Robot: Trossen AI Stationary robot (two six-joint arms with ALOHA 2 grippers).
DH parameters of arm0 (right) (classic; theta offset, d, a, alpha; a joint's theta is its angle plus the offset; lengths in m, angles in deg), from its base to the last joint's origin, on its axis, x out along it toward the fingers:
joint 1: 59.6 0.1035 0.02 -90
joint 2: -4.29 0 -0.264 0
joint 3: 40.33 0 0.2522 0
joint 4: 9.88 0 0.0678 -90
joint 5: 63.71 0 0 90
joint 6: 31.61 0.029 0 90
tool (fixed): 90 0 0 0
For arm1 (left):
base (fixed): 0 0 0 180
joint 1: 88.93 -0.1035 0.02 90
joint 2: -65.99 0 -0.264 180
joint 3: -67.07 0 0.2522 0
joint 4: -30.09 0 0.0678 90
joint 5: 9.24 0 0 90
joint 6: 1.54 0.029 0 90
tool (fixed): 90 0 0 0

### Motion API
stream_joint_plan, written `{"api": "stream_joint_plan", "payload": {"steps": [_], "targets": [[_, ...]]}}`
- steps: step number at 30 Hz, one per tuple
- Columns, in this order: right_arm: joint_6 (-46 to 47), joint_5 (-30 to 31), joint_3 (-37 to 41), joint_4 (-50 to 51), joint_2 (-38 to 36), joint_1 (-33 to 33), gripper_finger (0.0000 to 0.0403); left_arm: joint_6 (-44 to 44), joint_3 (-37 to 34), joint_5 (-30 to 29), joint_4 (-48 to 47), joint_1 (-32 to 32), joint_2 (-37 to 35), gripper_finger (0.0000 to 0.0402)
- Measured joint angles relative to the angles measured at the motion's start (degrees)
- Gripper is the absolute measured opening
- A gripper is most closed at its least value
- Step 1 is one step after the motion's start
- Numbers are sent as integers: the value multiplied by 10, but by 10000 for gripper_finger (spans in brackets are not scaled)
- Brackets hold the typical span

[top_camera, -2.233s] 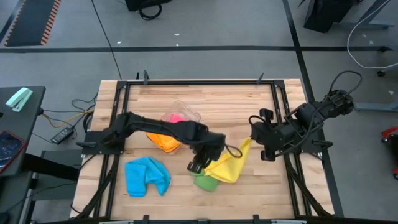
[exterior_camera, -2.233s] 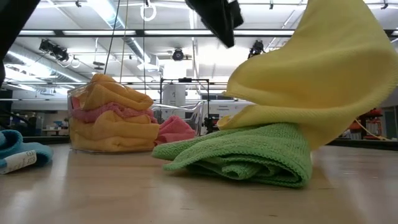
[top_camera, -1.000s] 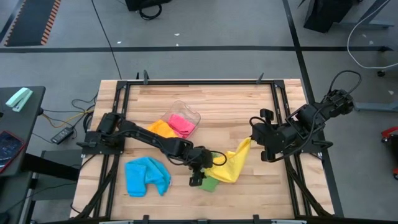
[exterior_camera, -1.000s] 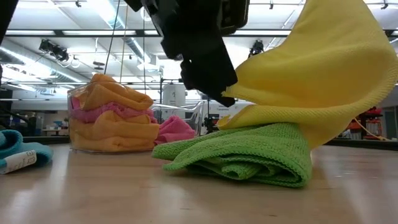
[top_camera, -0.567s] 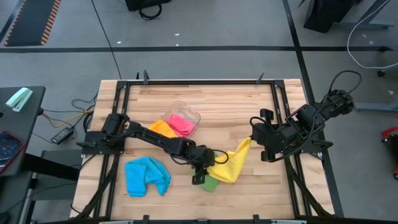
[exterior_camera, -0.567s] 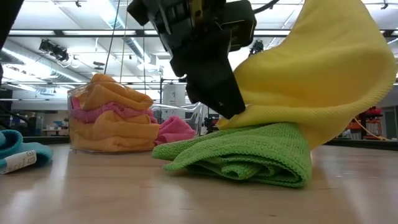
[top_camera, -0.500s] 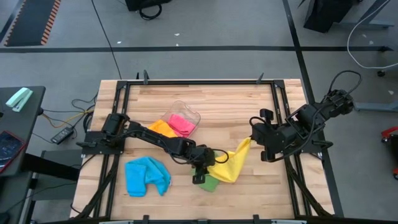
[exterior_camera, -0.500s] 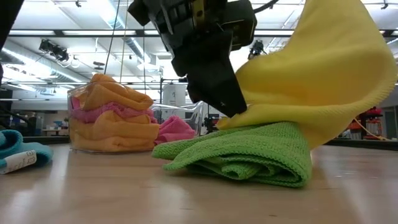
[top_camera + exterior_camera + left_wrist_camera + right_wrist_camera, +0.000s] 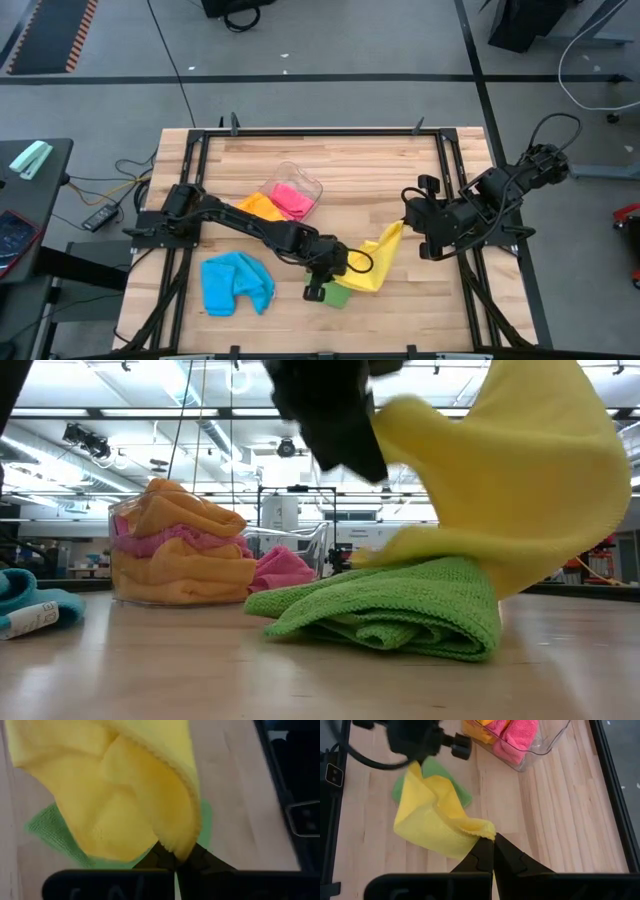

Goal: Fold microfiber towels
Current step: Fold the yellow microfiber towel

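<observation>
A yellow towel (image 9: 372, 258) stretches between both grippers, sagging onto a crumpled green towel (image 9: 336, 296) on the table. My left gripper (image 9: 175, 861) is shut on the yellow towel's lower edge, just above the green towel (image 9: 390, 605). My right gripper (image 9: 492, 844) is shut on the yellow towel's upper corner, high at the table's right. A blue towel (image 9: 236, 283) lies bunched near the table's front left. Orange and pink towels sit in a clear tub (image 9: 305, 186). My left gripper pinches the yellow towel's hemmed edge (image 9: 176, 845) between its two fingers, coming in slanting down from the table's left. That edge is lifted clear of the green towel; the cloth beyond it sags, slack. My right gripper pinches the yellow towel's corner (image 9: 484, 830) between its two fingers, slanting down from the table's right. The corner is held well above the table. The towel hangs down from it toward the green towel.
The clear tub (image 9: 130, 550) stands behind the left arm toward the table's far side. Black frame rails (image 9: 455, 180) run along the table's edges. Bare wood (image 9: 420, 300) lies at the near right and along the far edge.
My left gripper has shut on the yellow towel's lower edge and then risen with it. That edge, which hung just above the green towel, now hangs lifted higher above it. The upper corner in my right gripper has stayed where it was.
</observation>
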Motion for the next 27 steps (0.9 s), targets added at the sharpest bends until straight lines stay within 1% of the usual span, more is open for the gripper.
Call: {"api": "stream_joint_plan", "payload": {"steps": [4,7,10,13,17,20,23,27], "targets": [[0,0,0,0,0,0,6,16,41,0,-76,3,-1,7],[0,0,0,0,0,0,6,20,54,-25,-101,3,-2,7],[0,0,0,0,0,0,6,31,70,-34,-123,2,-4,6],[1,0,0,0,0,0,6,44,100,-51,-171,2,-4,6],[2,-5,0,0,0,1,6,67,171,-110,-248,9,-5,6],[3,-22,0,0,0,1,6,90,233,-146,-302,12,-7,6],[3,-43,0,0,0,4,6,108,289,-154,-356,13,-7,6],[3,-78,0,-7,0,27,6,123,345,-154,-389,19,-7,6]]}}
